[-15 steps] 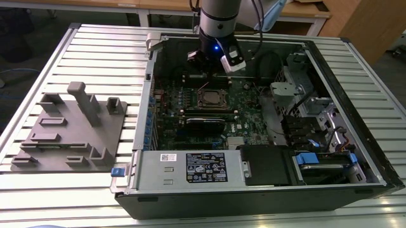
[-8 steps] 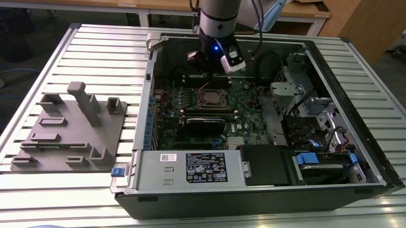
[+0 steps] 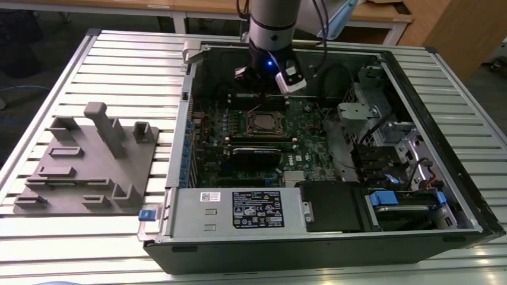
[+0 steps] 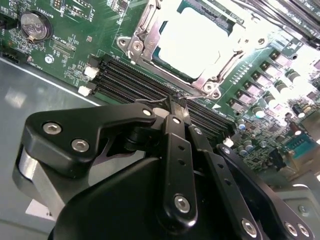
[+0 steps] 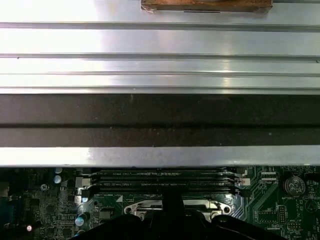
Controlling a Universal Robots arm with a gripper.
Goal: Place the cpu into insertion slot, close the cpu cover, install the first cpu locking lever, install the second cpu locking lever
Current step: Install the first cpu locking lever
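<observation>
Fingers, black jointed metal, look pressed together at the gripper tip, above ribbed dark memory slots. I see the cpu, glossy and square, seated in the insertion slot, framed by the silvery cpu cover.

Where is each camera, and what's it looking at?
Exterior view: high up, looking down into the open computer; arm and gripper show.
Second wrist view: on the arm, looking past the gripper at the socket.
First wrist view: on the arm, looking over the gripper at memory slots and case wall.
Both wrist views share the socket and memory slots.
</observation>
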